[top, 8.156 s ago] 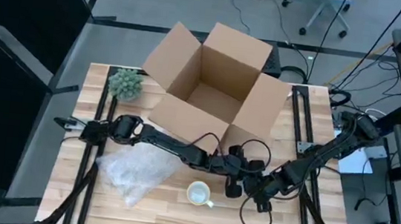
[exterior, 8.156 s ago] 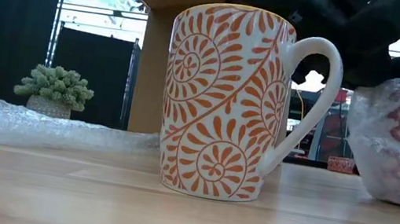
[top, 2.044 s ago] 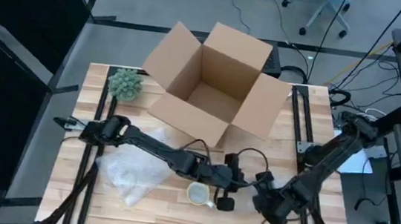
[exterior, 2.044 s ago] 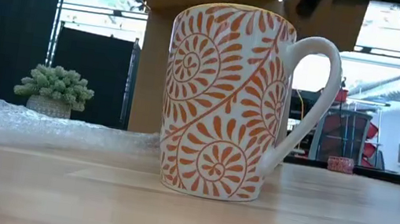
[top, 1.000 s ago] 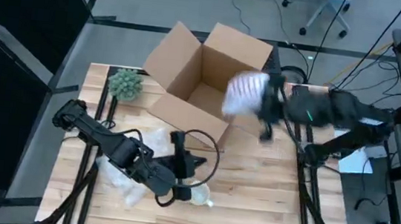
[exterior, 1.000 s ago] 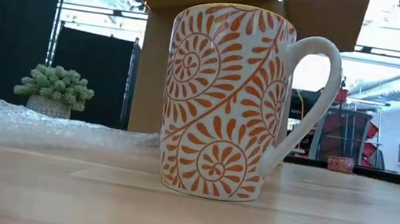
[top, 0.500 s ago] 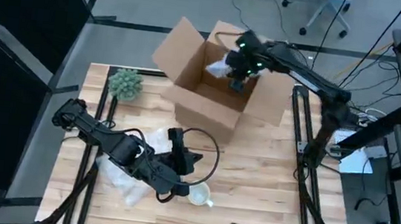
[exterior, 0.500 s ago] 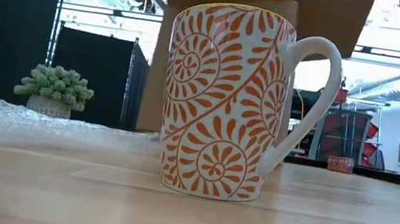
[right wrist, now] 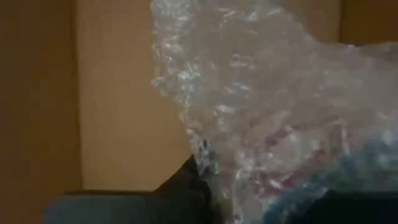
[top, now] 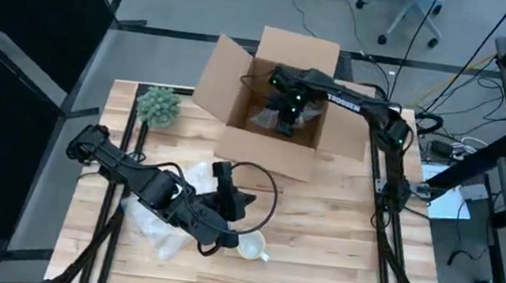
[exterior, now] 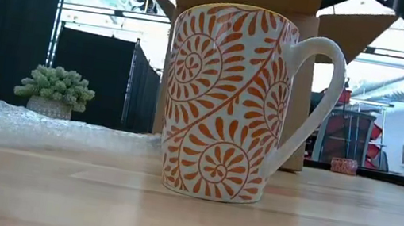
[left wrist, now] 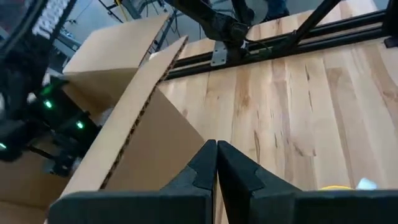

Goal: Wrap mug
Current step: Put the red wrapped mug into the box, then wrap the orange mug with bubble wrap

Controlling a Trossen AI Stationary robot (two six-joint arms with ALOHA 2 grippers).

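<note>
Left jaws point(left wrist: 216, 163) together beside mug point(exterior: 245, 105); right jaws point(top: 286, 110) in box point(top: 268, 141), clamped on bubble-wrapped bundle point(right wrist: 273, 124), contents obscured

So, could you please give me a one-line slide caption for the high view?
Right gripper lowers a bubble-wrapped bundle into the cardboard box; left gripper waits beside the unwrapped mug.

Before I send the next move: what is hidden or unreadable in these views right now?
- Right gripper, high view: down inside the cardboard box; whether it grips the bubble-wrapped bundle is unclear.
- Bundle contents, right wrist view: blurred by wrap.
- Orange mug, high view: mostly visible beside the left gripper.
- Bubble wrap sheet, high view: partly under the left arm.
</note>
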